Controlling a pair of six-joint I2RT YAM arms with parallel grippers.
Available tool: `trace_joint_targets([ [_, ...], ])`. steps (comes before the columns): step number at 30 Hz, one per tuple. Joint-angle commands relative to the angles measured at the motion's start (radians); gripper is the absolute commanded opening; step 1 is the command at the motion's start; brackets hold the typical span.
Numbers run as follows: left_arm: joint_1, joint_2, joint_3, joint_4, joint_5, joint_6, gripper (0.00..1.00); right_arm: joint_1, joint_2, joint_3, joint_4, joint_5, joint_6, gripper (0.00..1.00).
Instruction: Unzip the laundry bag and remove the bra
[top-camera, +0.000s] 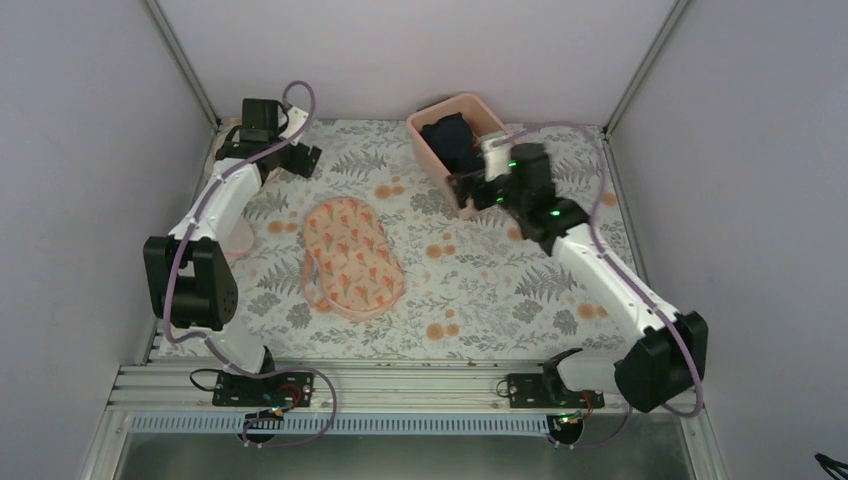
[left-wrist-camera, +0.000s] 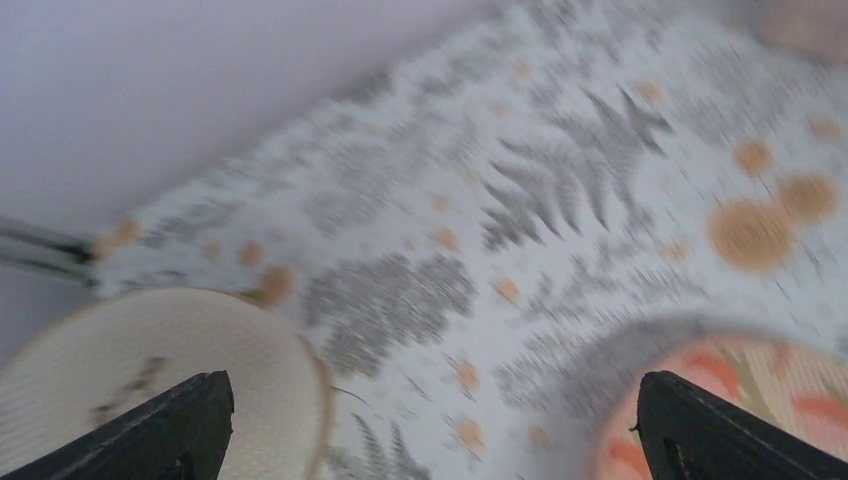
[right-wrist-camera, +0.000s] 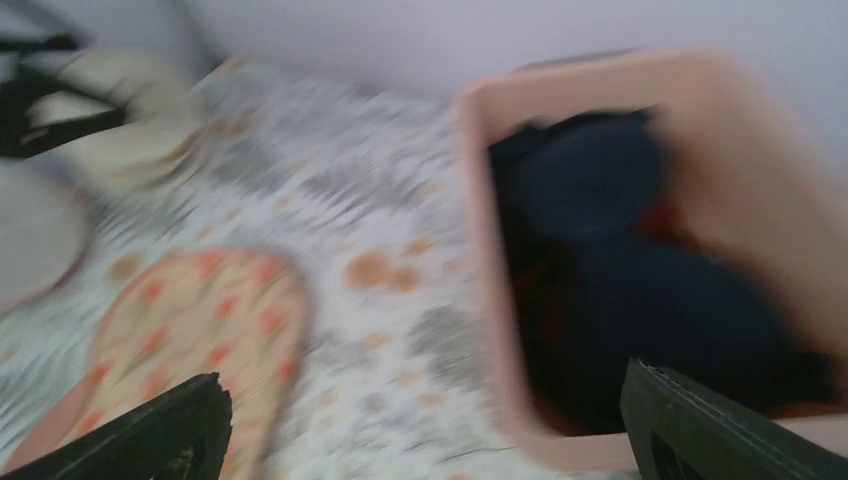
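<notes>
Just ahead of right gripper (right-wrist-camera: 426, 375), bra (right-wrist-camera: 640, 290)

Blurred: my fingers (right-wrist-camera: 150, 435) stand wide apart at the bottom corners. Right, a pink bin (right-wrist-camera: 483, 250) holds the navy bra (right-wrist-camera: 640, 290). Lower left, the flowered laundry bag (right-wrist-camera: 190, 330) lies flat on fern-print cloth (right-wrist-camera: 400, 200)

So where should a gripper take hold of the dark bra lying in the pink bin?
Probably by one rounded cup of the bra, pinched from straight above. The walls of the pink bin close off every side, and the cups bulge upward, giving the fingers something to straddle. The open right gripper is nearest.
</notes>
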Motion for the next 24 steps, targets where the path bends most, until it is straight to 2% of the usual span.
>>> trace_joint_targets([
  [1, 0.002, -0.079, -0.046, 0.238, -0.194, -0.165, 1.00, -0.231, -0.111, 0.001, 0.098, 0.051, -0.045, 1.00],
  [5, 0.012, -0.136, -0.234, 0.467, -0.255, -0.225, 1.00, -0.446, -0.198, -0.116, 0.255, 0.024, -0.045, 1.00],
  [9, 0.033, -0.184, -0.409, 0.632, -0.206, -0.276, 1.00, -0.604, -0.258, -0.303, 0.487, -0.067, -0.050, 1.00],
  [15, 0.057, -0.240, -0.705, 0.973, -0.143, -0.285, 1.00, -0.712, -0.246, -0.617, 0.942, -0.117, 0.044, 1.00],
  [19, 0.058, -0.262, -0.874, 1.192, -0.095, -0.282, 1.00, -0.732, -0.201, -0.782, 1.260, -0.111, 0.053, 1.00],
  [21, 0.060, -0.263, -0.956, 1.316, -0.074, -0.284, 1.00, -0.731, -0.165, -0.800, 1.287, -0.122, 0.032, 1.00],
  [24, 0.060, -0.251, -1.023, 1.398, -0.052, -0.285, 1.00, -0.730, -0.123, -0.820, 1.279, -0.136, 0.001, 1.00],
])
